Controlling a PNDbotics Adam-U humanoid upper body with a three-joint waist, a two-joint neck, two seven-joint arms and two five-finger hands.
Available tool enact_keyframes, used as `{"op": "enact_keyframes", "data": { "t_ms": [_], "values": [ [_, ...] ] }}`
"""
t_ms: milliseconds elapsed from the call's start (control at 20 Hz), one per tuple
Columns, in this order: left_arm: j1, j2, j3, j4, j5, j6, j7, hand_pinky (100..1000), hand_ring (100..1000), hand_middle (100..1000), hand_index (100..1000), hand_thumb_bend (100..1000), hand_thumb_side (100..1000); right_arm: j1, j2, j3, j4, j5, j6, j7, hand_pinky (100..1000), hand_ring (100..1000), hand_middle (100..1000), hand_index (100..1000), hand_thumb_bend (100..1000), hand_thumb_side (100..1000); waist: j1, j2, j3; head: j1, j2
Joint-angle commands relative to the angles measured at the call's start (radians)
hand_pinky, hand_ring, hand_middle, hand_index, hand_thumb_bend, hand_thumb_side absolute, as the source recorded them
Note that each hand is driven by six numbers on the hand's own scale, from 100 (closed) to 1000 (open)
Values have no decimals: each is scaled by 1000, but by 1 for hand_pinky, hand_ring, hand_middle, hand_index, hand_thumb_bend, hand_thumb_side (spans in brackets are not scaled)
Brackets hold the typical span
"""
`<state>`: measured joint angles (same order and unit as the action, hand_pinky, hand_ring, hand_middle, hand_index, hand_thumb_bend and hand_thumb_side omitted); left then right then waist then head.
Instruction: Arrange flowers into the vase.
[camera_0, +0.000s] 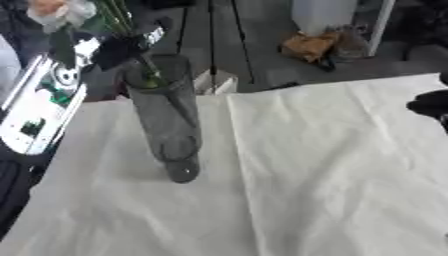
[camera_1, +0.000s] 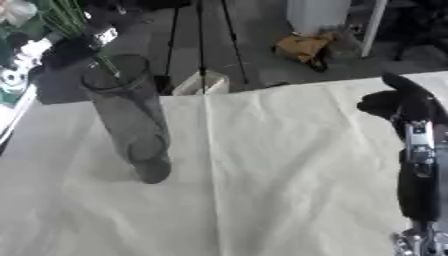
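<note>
My left hand (camera_0: 118, 50) sits in the upper left of the frame, a dark shape just above the mouth of the vase (camera_0: 166, 117); it looks closed around the green stems (camera_0: 150, 75) of the flowers (camera_0: 61, 11), though the blur there keeps me from seeing each finger; the pale blossom, whitish with a touch of peach, is up in the top left corner, above my hand, and the stems slant down from it through my grip and their lower ends dip just inside the rim of the vase; the vase is a tall, clear, grey-tinted glass cylinder standing on the white cloth (camera_0: 332, 165) left of centre, its base lower in the frame than its open mouth; the cloth covers the table and shows a long crease running down from the far edge past the right of the vase; my right hand (camera_1: 394, 100) shows at the right edge, best in the right eye view, a black mass over the cloth well apart from the vase, with the black and silver forearm (camera_1: 418, 165) running down to the lower right corner; whether its fingers are spread or curled I cannot tell.
</note>
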<state>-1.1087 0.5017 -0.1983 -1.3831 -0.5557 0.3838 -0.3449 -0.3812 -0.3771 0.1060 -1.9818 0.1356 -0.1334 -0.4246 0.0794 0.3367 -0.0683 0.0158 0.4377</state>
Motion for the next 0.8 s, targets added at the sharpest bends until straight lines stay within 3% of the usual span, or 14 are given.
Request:
{"op": "enact_keyframes", "data": {
  "t_ms": [50, 200, 300, 400, 800],
  "values": [
    [-16, 37, 21, -6, -11, -25, -34, 781, 864, 885, 1000, 583, 1000, -7, -9, -2, -18, 0, 0, 3, 727, 645, 594, 834, 100, 1000, 16, -3, -1, 2, -10],
    [-16, 40, 25, -3, -20, -40, -55, 791, 868, 887, 1000, 649, 1000, -7, -9, -2, -18, 0, 0, 3, 727, 645, 594, 834, 100, 1000, 17, -4, -1, 2, -10],
    [-15, 42, 24, -1, -26, -47, -72, 802, 874, 892, 1000, 754, 1000, -6, -9, -2, -18, 0, 0, 3, 727, 645, 594, 834, 100, 1000, 17, -5, -1, 2, -11],
    [-15, 44, 22, 1, -30, -53, -96, 808, 878, 893, 1000, 917, 1000, -6, -9, -2, -18, 0, 0, 4, 727, 645, 594, 834, 100, 1000, 17, -5, -1, 2, -10],
    [-9, 52, 25, -7, -68, -63, -157, 818, 882, 898, 1000, 959, 1000, -4, -9, -3, -18, -2, 0, 5, 727, 645, 593, 834, 100, 1000, 16, -5, 4, 3, -3]
  ]
}}
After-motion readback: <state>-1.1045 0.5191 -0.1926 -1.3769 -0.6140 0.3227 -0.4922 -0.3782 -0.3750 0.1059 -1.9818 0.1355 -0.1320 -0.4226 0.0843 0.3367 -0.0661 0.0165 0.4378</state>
